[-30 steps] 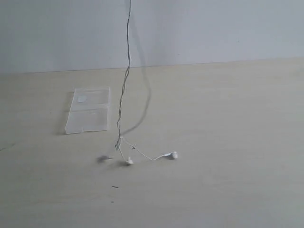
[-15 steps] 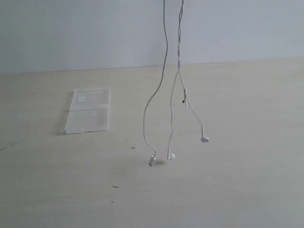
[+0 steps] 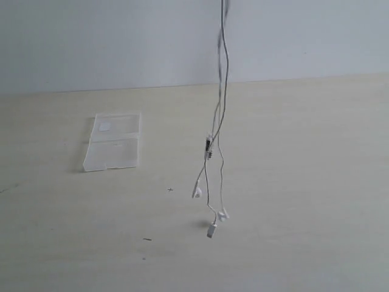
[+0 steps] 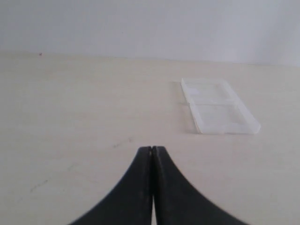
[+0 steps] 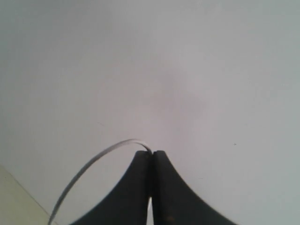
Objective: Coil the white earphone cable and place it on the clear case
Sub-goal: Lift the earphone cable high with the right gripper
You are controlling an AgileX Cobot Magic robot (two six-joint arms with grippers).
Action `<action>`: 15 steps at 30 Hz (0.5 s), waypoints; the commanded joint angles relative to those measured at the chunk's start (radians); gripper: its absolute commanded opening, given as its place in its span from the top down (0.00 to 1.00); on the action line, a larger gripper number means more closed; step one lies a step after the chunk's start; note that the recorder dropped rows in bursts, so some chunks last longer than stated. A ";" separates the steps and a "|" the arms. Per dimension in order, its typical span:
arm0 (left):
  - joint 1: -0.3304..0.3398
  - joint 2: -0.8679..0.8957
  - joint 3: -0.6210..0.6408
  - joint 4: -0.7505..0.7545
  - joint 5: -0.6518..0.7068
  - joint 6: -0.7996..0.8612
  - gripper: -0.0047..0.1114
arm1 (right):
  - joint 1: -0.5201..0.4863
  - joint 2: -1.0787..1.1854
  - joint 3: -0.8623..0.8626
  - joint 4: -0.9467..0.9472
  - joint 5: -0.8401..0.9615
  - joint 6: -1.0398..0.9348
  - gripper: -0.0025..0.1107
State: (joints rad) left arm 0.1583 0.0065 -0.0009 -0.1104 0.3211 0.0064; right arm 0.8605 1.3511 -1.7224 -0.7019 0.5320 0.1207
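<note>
Exterior view: the white earphone cable (image 3: pixel 223 24) hangs in several strands from above the picture's top edge. Its inline remote pod (image 3: pixel 208 148) sits midway down, with the earbuds (image 3: pixel 196 192) and the plug (image 3: pixel 211 230) dangling low over the table (image 3: pixel 304 182). I cannot tell whether the plug touches the table. The clear case (image 3: pixel 114 149) lies flat on the table, well apart to the left of the cable.

Left wrist view: the left end effector (image 4: pixel 152 149) is pressed fully closed and holds nothing. The clear case (image 4: pixel 218 112) lies on the table beyond it.

Right wrist view: the right end effector (image 5: pixel 152 152) is closed, pinching the white earphone cable (image 5: pixel 93 164), which arcs away from its tips against a plain wall (image 5: pixel 211 70).
</note>
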 commanded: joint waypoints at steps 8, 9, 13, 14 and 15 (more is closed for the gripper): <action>0.003 -0.007 0.001 -0.114 -0.601 -0.047 0.96 | 0.001 -0.009 -0.009 -0.004 -0.003 -0.024 0.98; 0.003 -0.007 0.001 -0.114 -0.611 -0.060 0.96 | 0.001 -0.009 -0.009 -0.004 -0.003 -0.024 0.98; 0.003 -0.007 0.001 -0.114 -0.615 -0.131 0.96 | 0.001 -0.009 -0.009 0.006 0.000 -0.022 0.98; 0.003 -0.007 0.001 -0.114 -0.615 -0.166 0.96 | 0.001 -0.009 -0.009 0.019 0.003 -0.022 0.98; 0.003 -0.007 0.001 -0.114 -0.615 -0.230 0.96 | 0.001 -0.009 -0.009 0.031 0.010 -0.022 0.98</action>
State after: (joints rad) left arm 0.1583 0.0065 0.0012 -0.2145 -0.2721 -0.1179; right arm 0.8605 1.3511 -1.7224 -0.6974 0.5320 0.0997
